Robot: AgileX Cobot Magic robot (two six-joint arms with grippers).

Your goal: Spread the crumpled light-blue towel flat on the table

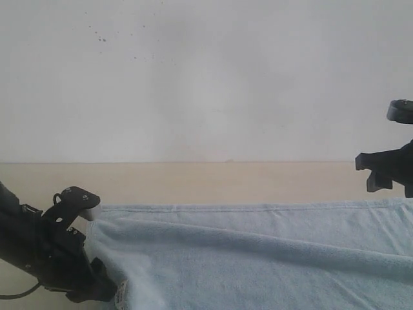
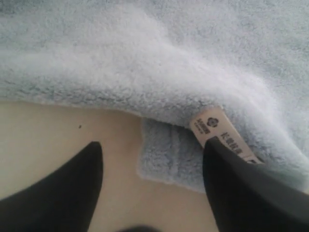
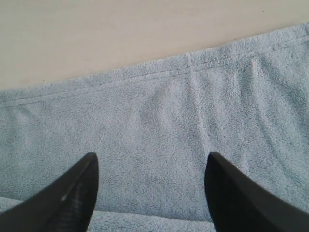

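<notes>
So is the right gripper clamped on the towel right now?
No, the right gripper stands open, fingers spread wide over the towel with nothing pinched between them.

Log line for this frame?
towel: on table, ridge across, tag corner folded | left gripper: open, at tag | right gripper: open, over hem, not holding

A plain white wall (image 1: 206,77) fills the background, evenly lit, with faint dark specks (image 1: 100,38) upper left.
</notes>
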